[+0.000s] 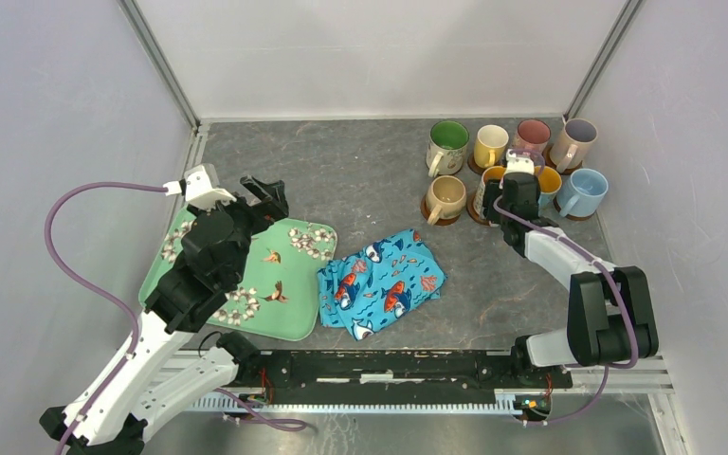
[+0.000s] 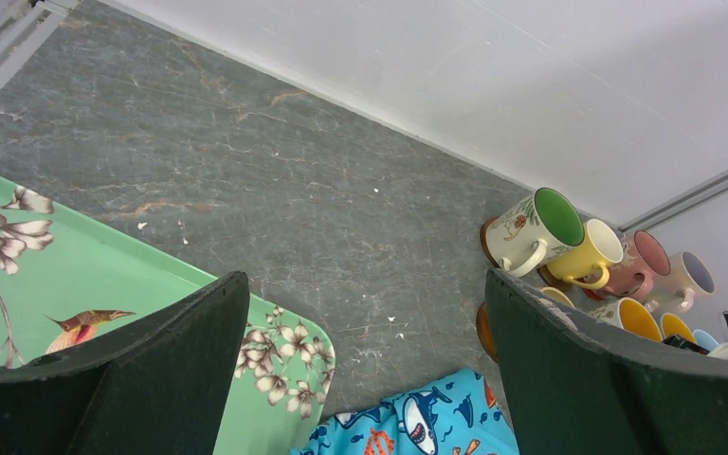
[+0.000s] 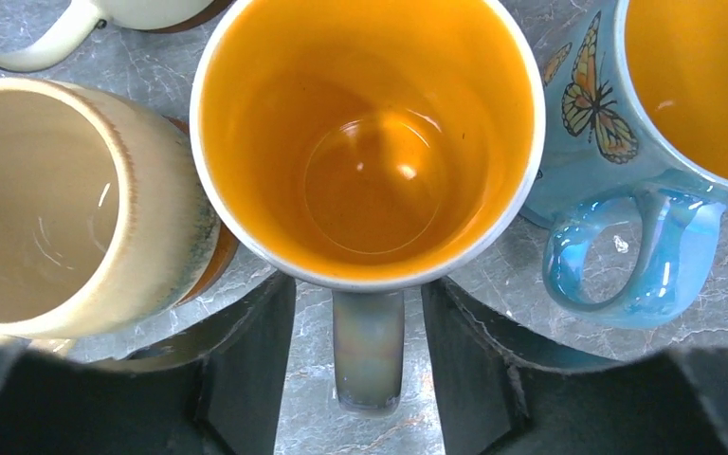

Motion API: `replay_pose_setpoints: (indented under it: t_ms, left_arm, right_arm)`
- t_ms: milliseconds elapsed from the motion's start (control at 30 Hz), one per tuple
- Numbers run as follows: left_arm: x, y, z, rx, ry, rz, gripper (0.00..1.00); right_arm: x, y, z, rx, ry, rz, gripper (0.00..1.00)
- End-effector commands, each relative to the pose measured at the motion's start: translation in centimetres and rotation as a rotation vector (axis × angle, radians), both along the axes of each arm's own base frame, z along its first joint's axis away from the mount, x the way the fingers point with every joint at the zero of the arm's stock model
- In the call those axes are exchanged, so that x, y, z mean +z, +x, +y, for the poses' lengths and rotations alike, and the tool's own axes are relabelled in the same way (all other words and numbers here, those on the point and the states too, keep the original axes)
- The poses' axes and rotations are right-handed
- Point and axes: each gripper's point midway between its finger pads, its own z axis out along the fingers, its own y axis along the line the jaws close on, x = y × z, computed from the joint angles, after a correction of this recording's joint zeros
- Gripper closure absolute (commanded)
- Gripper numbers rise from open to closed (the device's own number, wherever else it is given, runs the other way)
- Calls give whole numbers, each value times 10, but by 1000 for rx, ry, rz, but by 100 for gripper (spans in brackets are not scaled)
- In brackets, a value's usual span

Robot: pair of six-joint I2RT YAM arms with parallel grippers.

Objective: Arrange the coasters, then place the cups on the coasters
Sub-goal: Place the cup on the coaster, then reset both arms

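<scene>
Several cups stand in two rows at the back right, among them a green-lined cup (image 1: 448, 142), a yellow one (image 1: 490, 144), a pink one (image 1: 533, 135) and a light blue one (image 1: 583, 191). Brown coasters (image 1: 433, 216) peek out under them. My right gripper (image 1: 515, 185) hovers over the front row. In the right wrist view it (image 3: 358, 294) is open, its fingers (image 3: 246, 351) on either side of the handle (image 3: 368, 346) of an orange-lined cup (image 3: 370, 142), with a gap on each side. My left gripper (image 1: 263, 194) (image 2: 365, 294) is open and empty above the tray.
A green floral tray (image 1: 289, 303) lies at the front left, beside a crumpled blue fish-print cloth (image 1: 384, 280). A beige cup (image 3: 38, 209) on a brown coaster (image 3: 213, 265) and a blue butterfly cup (image 3: 588, 142) crowd the orange-lined cup. Walls enclose the table.
</scene>
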Motion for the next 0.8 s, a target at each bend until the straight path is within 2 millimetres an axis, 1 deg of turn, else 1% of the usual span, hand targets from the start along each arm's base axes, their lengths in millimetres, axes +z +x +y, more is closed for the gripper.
replay_pose_setpoints:
  t_ms: [0, 33, 100, 233, 300, 500, 667, 767]
  left_arm:
    - [2, 0, -3, -13, -20, -6, 0]
    - [2, 0, -4, -16, -19, -5, 0]
    - [2, 1, -5, -21, -17, -4, 0]
    - [1, 3, -9, -32, -17, -1, 0]
    - [1, 4, -11, -38, -17, 0, 0]
    - [-2, 7, -17, -61, -4, 9, 0]
    - [-4, 9, -24, -93, 11, 17, 0]
    - [-8, 11, -31, -119, 21, 26, 0]
  right_arm:
    - [43, 17, 2, -3, 24, -106, 39]
    - [45, 17, 2, -2, 25, -107, 37]
    - [51, 16, 2, -2, 26, -110, 29]
    - [65, 14, 2, -3, 29, -120, 11]
    - [67, 9, 2, -2, 27, -103, 2]
    - [86, -1, 3, 15, 36, -123, 2]
    - [110, -11, 4, 31, 37, -168, 2]
    - [124, -16, 11, 63, 51, -200, 2]
